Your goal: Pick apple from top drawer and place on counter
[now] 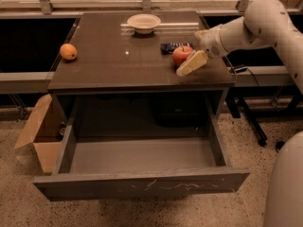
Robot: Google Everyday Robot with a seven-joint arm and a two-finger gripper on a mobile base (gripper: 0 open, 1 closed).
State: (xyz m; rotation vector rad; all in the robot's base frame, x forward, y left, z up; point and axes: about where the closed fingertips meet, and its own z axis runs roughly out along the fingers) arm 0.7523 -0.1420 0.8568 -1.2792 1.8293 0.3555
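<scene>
We find the apple (181, 55) out of the top drawer (142, 186) and standing stem-up on the counter (118, 65), in the mouth of the pincer (190, 52). The pincer sits low over the counter's right side, reaching in from the right on its pale arm (265, 22). Its jaws stand apart. The near finger (191, 64) lies slanted in front of the apple, touching it or just beside it; we cannot tell which. The far one shows only as a short stub behind. We judge that the counter, not the pincer, bears the fruit, so the placing is done in substance and only the withdrawal is left.

Surroundings:
- **Behind the pincer's mouth:** a small dark packet (169, 47) lies just beyond the apple.
- **Farther beyond:** a pale bowl (143, 21) stands near the rear edge.
- **Well to the pincer's left:** a smaller orange-yellow fruit (68, 51) rests by the counter's left edge.
- **Below and in front of the pincer:** the top drawer hangs pulled out, with a black case visible at its back right.
- **On the floor:** a cardboard box (40, 131) stands to the left of the drawer.

We see nothing behind the pincer along the arm's line to bar a retreat to the right. The hazard we note is the near finger: if dragged, it could nudge the apple toward the packet or the front edge.
</scene>
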